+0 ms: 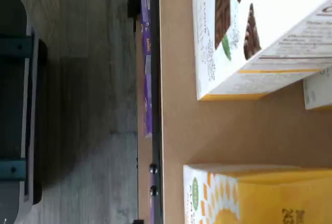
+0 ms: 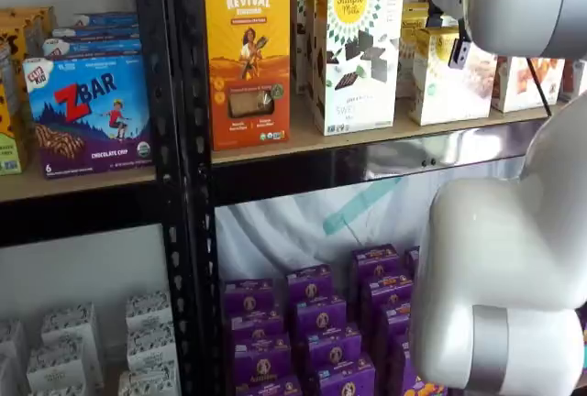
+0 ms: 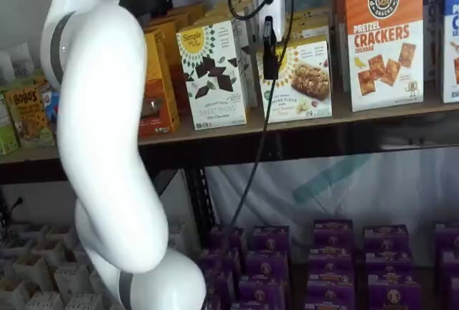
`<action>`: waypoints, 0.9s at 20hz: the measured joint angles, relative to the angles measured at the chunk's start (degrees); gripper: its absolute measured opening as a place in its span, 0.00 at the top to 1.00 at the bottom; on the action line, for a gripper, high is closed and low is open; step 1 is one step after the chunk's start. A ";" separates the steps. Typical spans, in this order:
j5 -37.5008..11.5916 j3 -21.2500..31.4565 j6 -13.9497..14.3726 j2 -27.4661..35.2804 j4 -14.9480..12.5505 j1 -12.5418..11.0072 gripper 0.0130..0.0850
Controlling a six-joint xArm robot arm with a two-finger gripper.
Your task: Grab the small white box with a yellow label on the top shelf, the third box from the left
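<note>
The small white box (image 3: 305, 80) with its yellow round label stands on the top shelf (image 3: 373, 115), just right of the taller white Simple Mills box (image 3: 214, 73). It also shows in a shelf view (image 2: 448, 80), partly behind the arm. My gripper (image 3: 269, 62) hangs in front of the small box's left edge, outside the shelf. Only one black finger shows, side-on, and it holds nothing. In the wrist view the small white box (image 1: 259, 198) shows its yellow top beside the Simple Mills box (image 1: 244, 22), with bare shelf board (image 1: 181, 130) between them.
A yellow Revival box (image 2: 248, 57) stands left of the Simple Mills box. A pretzel crackers box (image 3: 384, 37) stands right of the small one. Several purple boxes (image 3: 333, 245) fill the level below. My white arm (image 3: 107, 145) stands at the left, with a black cable (image 3: 254, 152) hanging down.
</note>
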 joint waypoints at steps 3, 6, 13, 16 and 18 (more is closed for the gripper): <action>0.01 0.38 0.06 -0.25 -0.39 0.14 0.00; -0.11 0.85 0.02 -0.55 -0.50 0.15 0.00; -0.96 1.95 -0.12 -1.24 -0.06 0.01 0.17; -1.27 2.26 -0.10 -1.42 0.09 0.06 0.28; -1.41 2.39 -0.09 -1.47 0.23 0.06 0.28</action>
